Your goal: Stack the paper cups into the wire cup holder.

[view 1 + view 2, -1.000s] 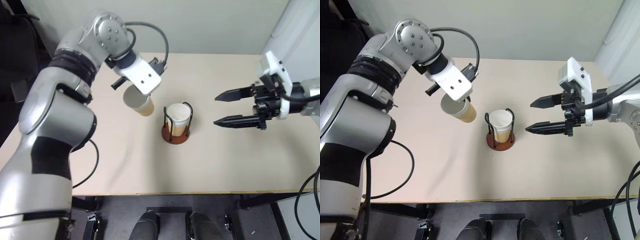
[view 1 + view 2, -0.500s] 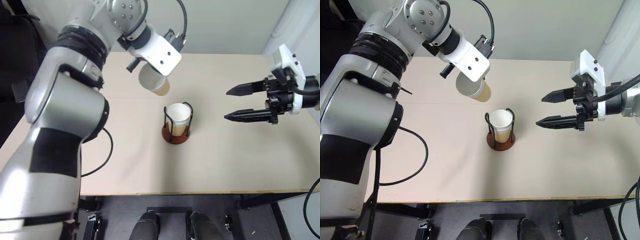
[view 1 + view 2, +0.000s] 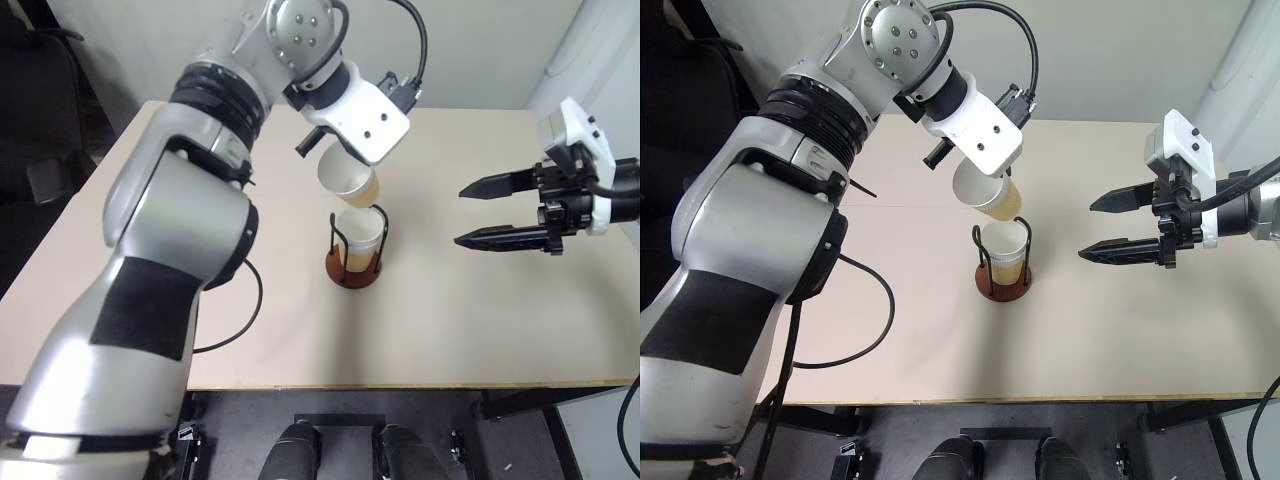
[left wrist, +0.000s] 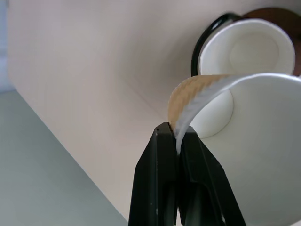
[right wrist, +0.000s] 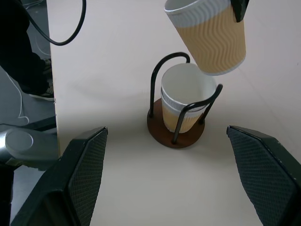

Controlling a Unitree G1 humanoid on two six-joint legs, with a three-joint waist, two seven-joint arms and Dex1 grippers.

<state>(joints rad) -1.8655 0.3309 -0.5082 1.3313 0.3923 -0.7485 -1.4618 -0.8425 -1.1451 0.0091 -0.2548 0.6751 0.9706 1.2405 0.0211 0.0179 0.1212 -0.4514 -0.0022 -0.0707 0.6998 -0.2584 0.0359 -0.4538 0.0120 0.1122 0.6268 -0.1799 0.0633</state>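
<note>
The holder (image 3: 1004, 268) stands mid-desk (image 3: 890, 330) with cups already nested in it; from the right wrist view I make out 2 rims, so it looks like 2 cups (image 5: 184, 101) are seated between the wire loops. The third cup (image 3: 990, 192) hangs in the air just above and slightly behind the holder, tilted, its mouth turned toward me and its base angled down toward the cups below.

The left gripper (image 4: 176, 139) is pinched tight on that cup's rim wall, 1 finger inside and 1 outside. That thin rim pinch keeps the fingers clear of the cup's body, which I judge matters because the body has to slide inside the wire loops. The left arm reaches up and over from the left of the holder, wrist bent so the gripper points steeply down at it. The cup looks to need levelling and centring over the holder before it can drop in.

The right gripper (image 3: 500, 212) hovers well to the holder's right, fingers spread wide and empty, pointing at the holder, apparently out of the way.
</note>
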